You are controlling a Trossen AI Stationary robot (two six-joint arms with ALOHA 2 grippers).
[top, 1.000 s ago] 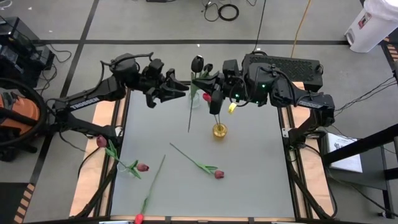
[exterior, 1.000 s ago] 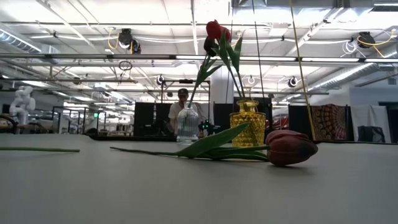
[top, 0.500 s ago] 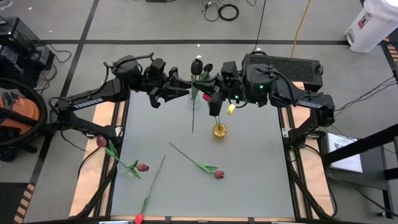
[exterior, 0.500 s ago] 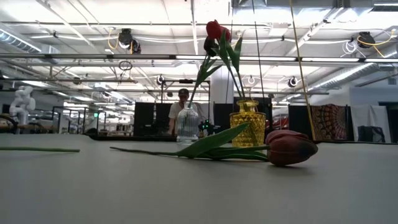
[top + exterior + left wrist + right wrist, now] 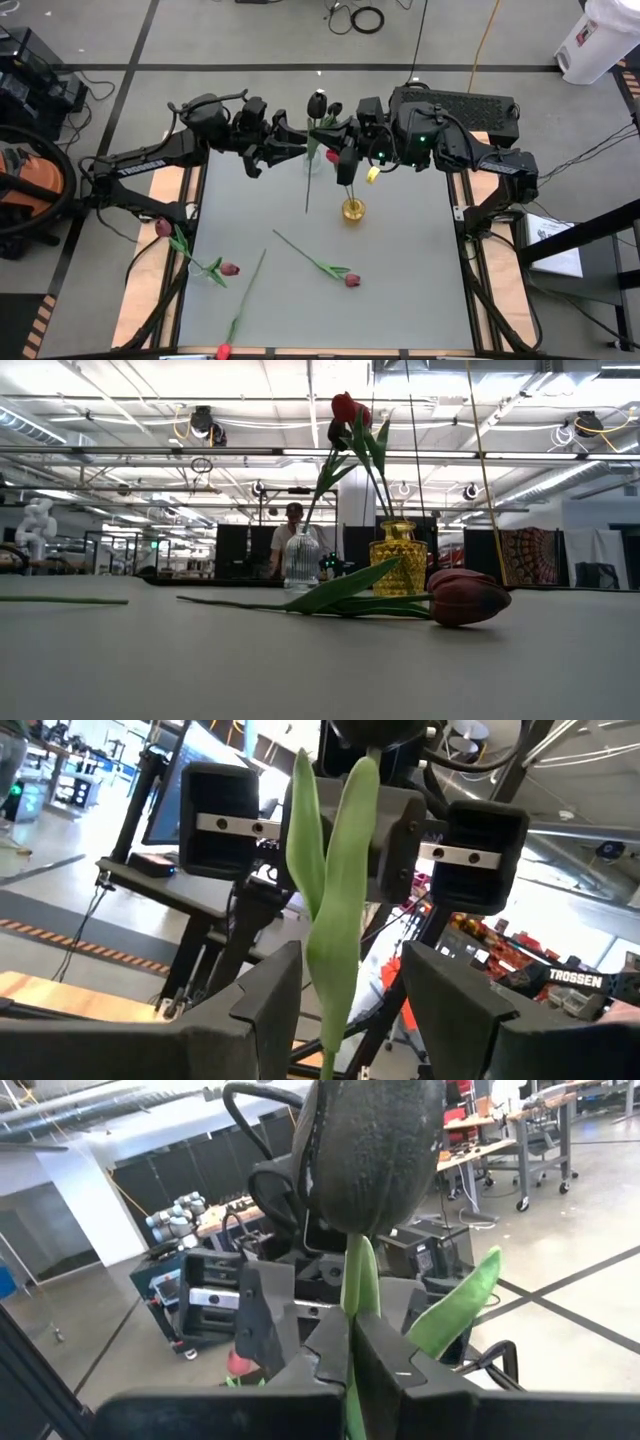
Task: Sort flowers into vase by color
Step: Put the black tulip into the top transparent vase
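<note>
A black tulip [image 5: 317, 103] is up in the air over the table's far edge, with my right gripper [image 5: 350, 1340] shut on its stem. Its dark head [image 5: 375, 1150] stands above the fingers. My left gripper [image 5: 345, 1010] is open and level. Its fingers stand on either side of the tulip's green leaf [image 5: 335, 900] without touching it. Below, a clear glass vase [image 5: 301, 560] and a yellow vase [image 5: 399, 557] each hold a tulip. In the high view my left gripper [image 5: 298, 147] comes from the table's left and my right gripper [image 5: 327, 128] from its right. My right gripper pinches the tulip's stem just under the head [image 5: 357, 1280] between its two fingers. The fingers come level from the table's right and lie across the stem. The flower is lifted clear, head up, and its long stem [image 5: 308, 185] hangs free below.
Loose tulips lie on the grey table: a maroon one [image 5: 345, 275] at the middle, another [image 5: 228, 268] to its left, one [image 5: 163, 228] at the left edge and a red one [image 5: 222, 350] at the near edge. A person [image 5: 292, 525] stands beyond the table.
My left gripper has turned a little toward the held tulip and stays open around its leaf. My right gripper has kept still with the tulip.
</note>
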